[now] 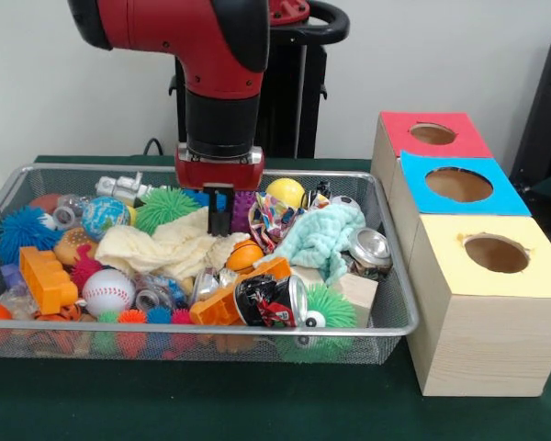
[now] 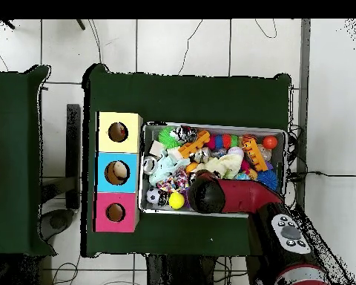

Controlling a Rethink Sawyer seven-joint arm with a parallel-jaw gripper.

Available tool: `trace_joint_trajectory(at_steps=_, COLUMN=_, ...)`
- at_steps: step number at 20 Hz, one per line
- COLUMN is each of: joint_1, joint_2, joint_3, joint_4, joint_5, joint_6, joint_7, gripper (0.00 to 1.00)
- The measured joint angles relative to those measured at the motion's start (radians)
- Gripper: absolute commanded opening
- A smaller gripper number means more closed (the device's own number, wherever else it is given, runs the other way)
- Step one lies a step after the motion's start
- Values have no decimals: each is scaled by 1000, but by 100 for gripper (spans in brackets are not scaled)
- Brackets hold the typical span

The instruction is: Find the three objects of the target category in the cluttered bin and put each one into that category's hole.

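A chunky red shell was seen on the arm (image 1: 179,32), with black patches at the joint ends. Below it, a black ribbed cylinder was fitted, then a flat red wrist block with what looked like a couple of small screws on its face. The gripper (image 1: 219,217) was a narrow dark piece hanging off that block. From overhead, the arm's grey panel (image 2: 289,229) with dark round buttons was spotted, plus a red-and-black ringed section near the base.

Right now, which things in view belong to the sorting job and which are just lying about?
Job:
wire bin of mixed toys, cloths and cans
red box, blue box, yellow box, one hole each
gripper, down among the clutter

Lying about:
cables on the floor
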Motion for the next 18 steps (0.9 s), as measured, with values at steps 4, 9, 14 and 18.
trace_joint_trajectory(at_steps=4, joint_1=6, joint_2=3, joint_3=0, joint_4=-2, joint_5=0, joint_6=45, joint_7=0, gripper=0)
trace_joint_trajectory(at_steps=9, joint_1=76, joint_2=45, joint_3=-35, joint_4=-33, joint_5=0, joint_6=187, joint_7=0, gripper=0)
trace_joint_trajectory(at_steps=14, joint_1=153, joint_2=120, joint_3=-62, joint_4=-101, joint_5=0, joint_6=275, joint_7=0, gripper=0)
trace_joint_trajectory(at_steps=18, joint_1=140, joint_2=143, joint_3=-63, joint_4=-130, joint_5=9, joint_6=275, joint_7=0, gripper=0)
